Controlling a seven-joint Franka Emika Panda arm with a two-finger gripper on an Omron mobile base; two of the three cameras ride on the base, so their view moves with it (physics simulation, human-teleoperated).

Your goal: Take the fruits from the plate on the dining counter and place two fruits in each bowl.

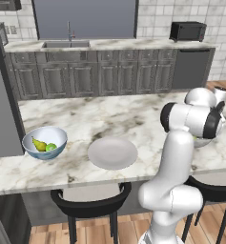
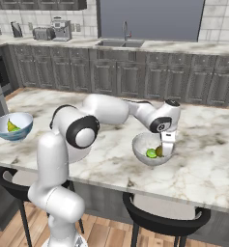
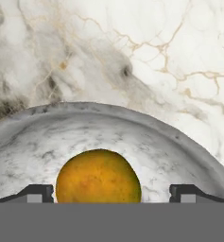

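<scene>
Your yellow-brown fruit [image 3: 98, 176] lies at the bottom of the greyish white bowl [image 2: 141, 144], with a lime-green fruit [image 2: 150, 153] just beside it, so this bowl looks to have its pair. The pale blue bowl [image 1: 57, 136], well apart at the other end of the marble table [image 1: 109, 114], holds the pear [image 1: 37, 144] and the second lime-green fruit [image 1: 51, 147]. The plate [image 1: 112, 153] sits bare between the two bowls, which suggests to you that all four fruits are where the task wants them.

The gripper [image 2: 167, 145] hangs low over the grey bowl, pointing down into it, a sensible height for letting a fruit drop without rolling out. In the hand view you see the fingers [image 3: 37, 193] spread wide, one each side of the yellow-brown fruit with a clear gap either way; they grip nothing. What is left for you, most likely, is to lift the arm clear without nudging the bowl.
</scene>
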